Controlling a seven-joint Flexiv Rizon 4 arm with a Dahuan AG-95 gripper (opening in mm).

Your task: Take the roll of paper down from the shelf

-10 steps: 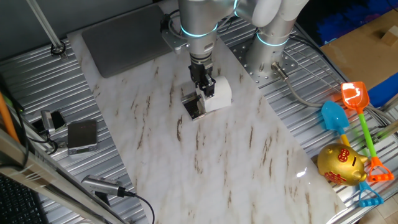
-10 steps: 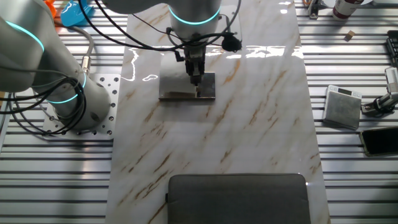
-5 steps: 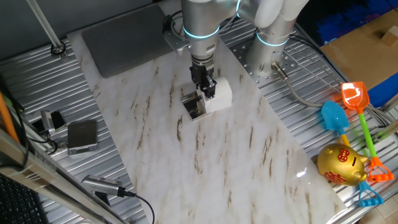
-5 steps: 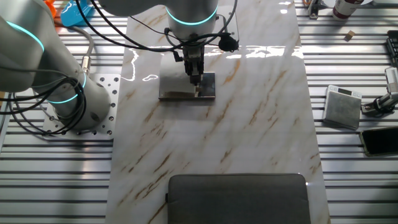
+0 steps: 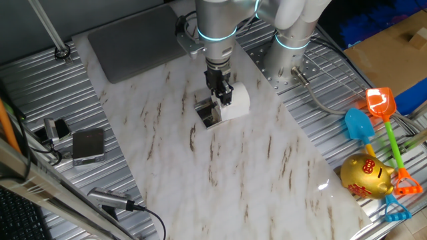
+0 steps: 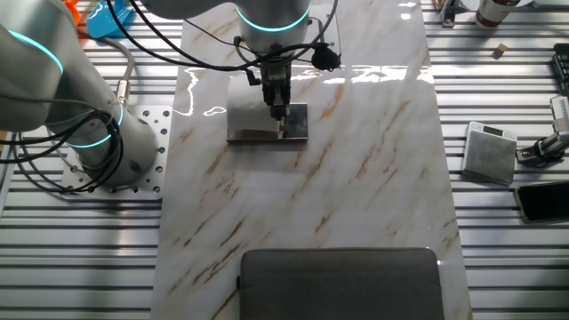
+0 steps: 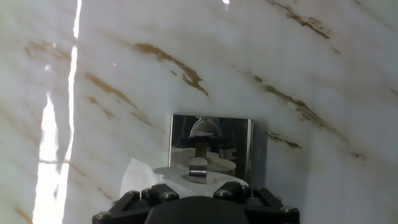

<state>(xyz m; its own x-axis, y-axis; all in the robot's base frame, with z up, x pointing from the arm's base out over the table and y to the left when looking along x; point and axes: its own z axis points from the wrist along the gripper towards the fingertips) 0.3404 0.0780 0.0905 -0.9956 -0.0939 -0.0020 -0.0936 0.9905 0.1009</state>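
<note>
1. Tool [image 5: 220, 99] at upper centre of one fixed view, pointed down at the roll of paper [image 5: 235, 101]; fingers narrow and apparently part open at the roll's near wall, probably one finger inside the core, though not fully visible.
2. Roll seated on the shelf [image 5: 208, 115], white against the marble counter [image 5: 233, 173]; judged not held, still on the rack.
3. Roll lying on its side; long axis roughly level, running toward the right of the frame.
4. Hand view: roll [image 7: 186, 180] at bottom centre, shelf's mirrored plate [image 7: 211, 146] just above.
5. Other fixed view: roll visible just left of the tool [image 6: 279, 111].
</note>
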